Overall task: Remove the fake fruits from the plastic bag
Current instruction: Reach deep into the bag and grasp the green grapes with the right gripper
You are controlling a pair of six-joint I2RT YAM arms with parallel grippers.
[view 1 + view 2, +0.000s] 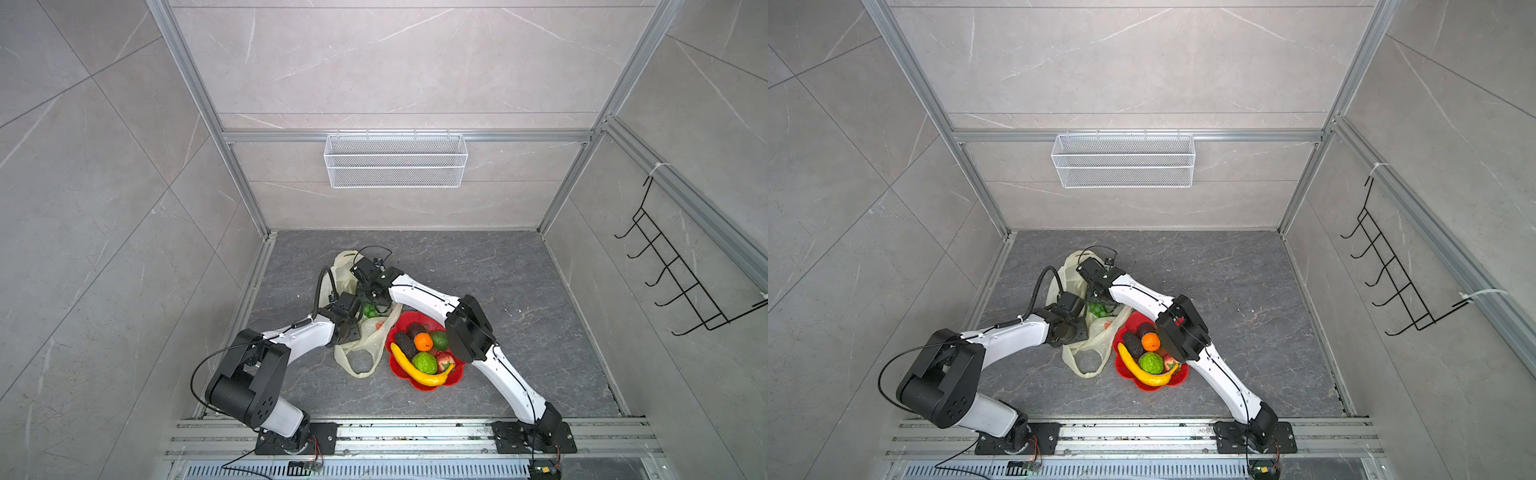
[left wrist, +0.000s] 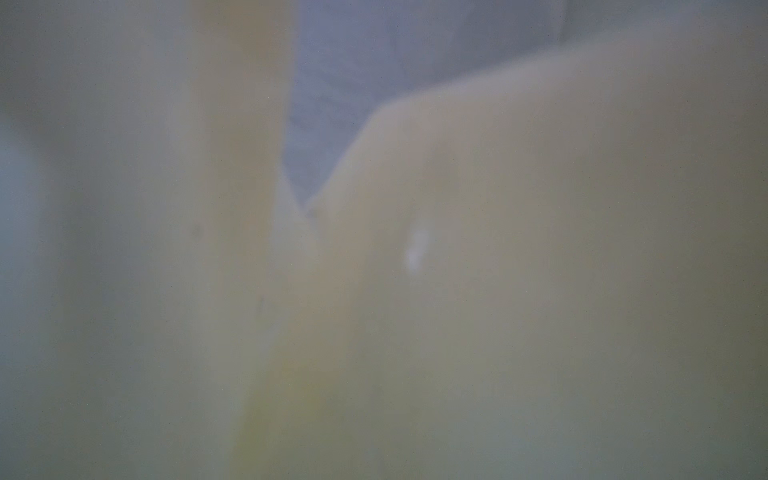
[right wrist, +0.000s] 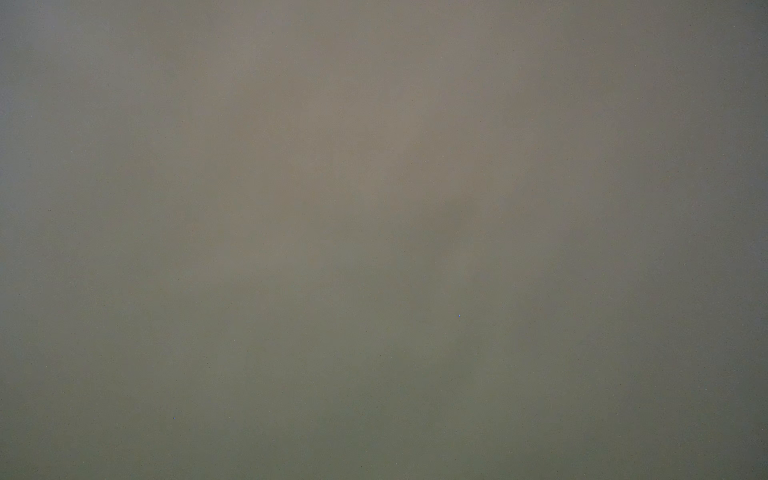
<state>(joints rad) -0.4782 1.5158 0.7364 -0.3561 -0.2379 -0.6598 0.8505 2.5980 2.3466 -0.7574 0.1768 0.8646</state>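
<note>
plastic bag (image 1: 368, 334) lies crumpled at centre frame in both top views, just left of the red plate (image 1: 422, 387). left gripper (image 1: 359, 318) and right gripper (image 1: 376, 300) both reach into the bag's mouth; jaws hidden, can't tell their spread. banana (image 1: 417, 371) and orange (image 1: 424, 341) sit on the plate. green grape bunch (image 1: 368, 310) sits inside the bag, between both grippers. wrist views only blur.

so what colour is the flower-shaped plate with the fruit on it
The plate is red; clearest in a top view.
</note>
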